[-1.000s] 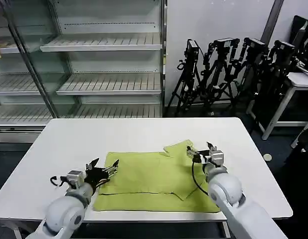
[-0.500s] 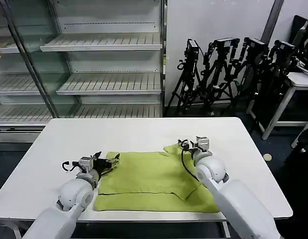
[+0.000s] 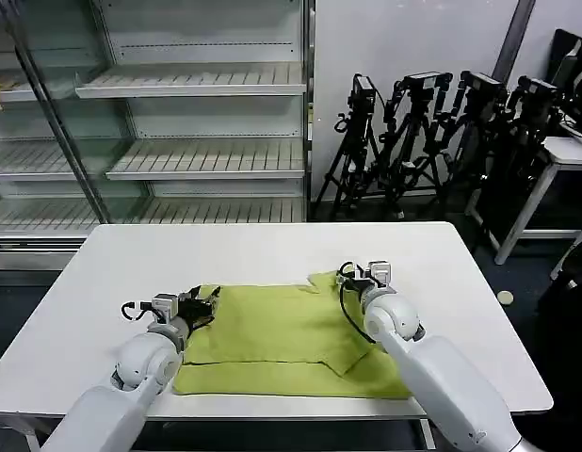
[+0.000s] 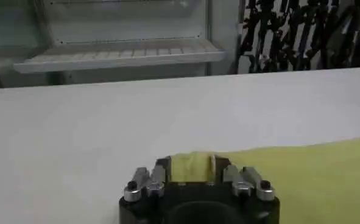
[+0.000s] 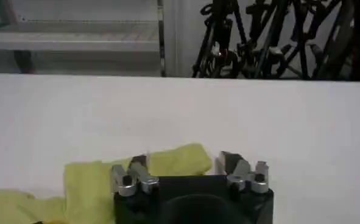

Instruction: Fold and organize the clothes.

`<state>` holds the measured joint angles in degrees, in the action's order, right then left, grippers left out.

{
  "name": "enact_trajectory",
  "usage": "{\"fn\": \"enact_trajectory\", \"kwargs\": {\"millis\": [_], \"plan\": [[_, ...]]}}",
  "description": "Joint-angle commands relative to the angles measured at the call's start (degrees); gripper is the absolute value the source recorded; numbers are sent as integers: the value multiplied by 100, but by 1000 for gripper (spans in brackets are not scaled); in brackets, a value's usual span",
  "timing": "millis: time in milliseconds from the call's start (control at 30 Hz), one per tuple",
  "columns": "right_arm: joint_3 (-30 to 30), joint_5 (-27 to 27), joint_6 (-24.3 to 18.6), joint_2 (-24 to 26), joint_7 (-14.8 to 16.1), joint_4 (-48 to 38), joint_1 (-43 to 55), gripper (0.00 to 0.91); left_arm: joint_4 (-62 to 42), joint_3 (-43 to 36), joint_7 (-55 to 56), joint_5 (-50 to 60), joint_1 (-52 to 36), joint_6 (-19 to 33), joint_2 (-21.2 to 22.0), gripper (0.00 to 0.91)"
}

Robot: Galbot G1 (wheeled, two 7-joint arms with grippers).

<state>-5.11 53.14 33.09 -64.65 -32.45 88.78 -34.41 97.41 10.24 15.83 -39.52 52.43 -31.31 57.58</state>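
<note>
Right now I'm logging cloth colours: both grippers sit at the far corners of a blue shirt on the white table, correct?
Not blue: the head view shows a lime yellow-green shirt. The left gripper and right gripper are at its far corners on the white table.

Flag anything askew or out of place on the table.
The lime shirt lies partly folded, not squared: its near edge runs past the upper layer, and a sleeve flap pokes out at the far right by the right hand. The left hand is at its far left corner.
</note>
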Motion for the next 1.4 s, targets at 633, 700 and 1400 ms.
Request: {"fn": "enact_trajectory", "kwargs": {"millis": [633,700,1400], "plan": [[399,-40,-818,52,594,595,-195,0,707,372,-128,-263,300,288,-223,20],[488,-78,-820,119,643,764,-308,0,842,426,-139,-261,353,289,-261,20],[1847,-1390,-908,717,1285,2920,-2839,0,2360,1071,-499,730,2239,554,-551,30]]}}
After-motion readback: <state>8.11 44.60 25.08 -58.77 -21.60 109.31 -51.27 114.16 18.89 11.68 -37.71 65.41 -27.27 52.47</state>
